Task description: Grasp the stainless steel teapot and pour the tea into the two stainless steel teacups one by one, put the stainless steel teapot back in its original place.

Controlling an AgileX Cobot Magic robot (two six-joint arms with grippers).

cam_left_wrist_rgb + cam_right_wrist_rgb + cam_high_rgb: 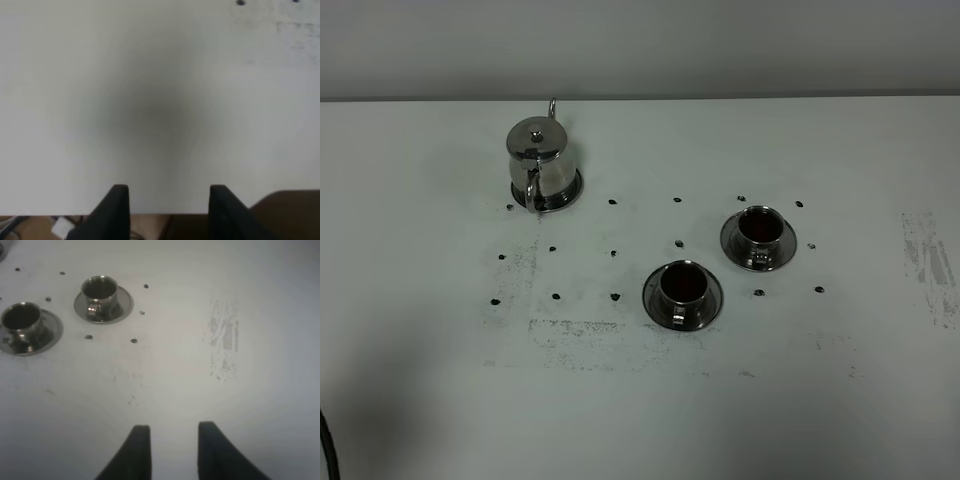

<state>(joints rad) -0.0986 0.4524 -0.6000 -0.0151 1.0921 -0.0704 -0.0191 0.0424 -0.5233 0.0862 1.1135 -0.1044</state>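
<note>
Two stainless steel teacups (683, 294) (758, 238) holding tea (682, 286) stand right of counter centre; stainless steel teapot (542, 163) stands upright near the far edge. Left gripper (169, 210) and right gripper (170, 450): fingers apart, empty.

Steel teapot (544, 163) upright, lidded; two saucered teacups (682, 292) (758, 237) apparently holding reddish tea.

No text, label, brand or number can be read anywhere. The desk (840, 400) carries only small dark dots and scuffed patches, none forming letters.
</note>
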